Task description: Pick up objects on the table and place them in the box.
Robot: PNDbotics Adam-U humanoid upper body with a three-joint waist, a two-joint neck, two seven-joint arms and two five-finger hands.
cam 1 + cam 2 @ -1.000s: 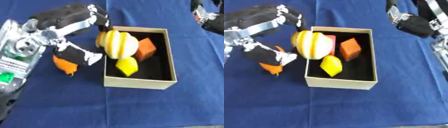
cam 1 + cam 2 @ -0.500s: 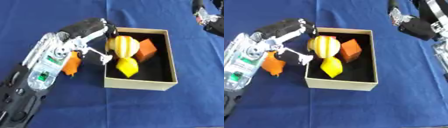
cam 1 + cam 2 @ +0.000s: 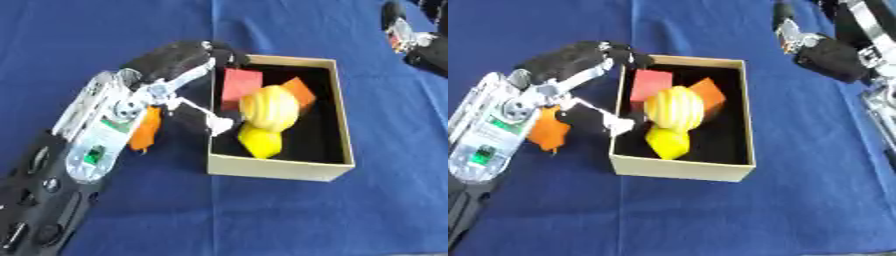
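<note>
Box (image 3: 280, 167): a striped ball (image 3: 269, 106), a yellow block (image 3: 260, 141), a red block (image 3: 241, 86) and an orange block (image 3: 299, 90) are seen inside.
Left hand (image 3: 179, 62): held at the box's left wall; nothing is gripped, fingers spread.
Ball and hand: ball lies just right of the fingertips, apart.
Orange piece (image 3: 549, 131): left on the cloth, under the left forearm.
Risk: the box could be nudged by the thumb as the hand is withdrawn.
Right hand (image 3: 826, 52): far corner; fingers cannot be judged.
</note>
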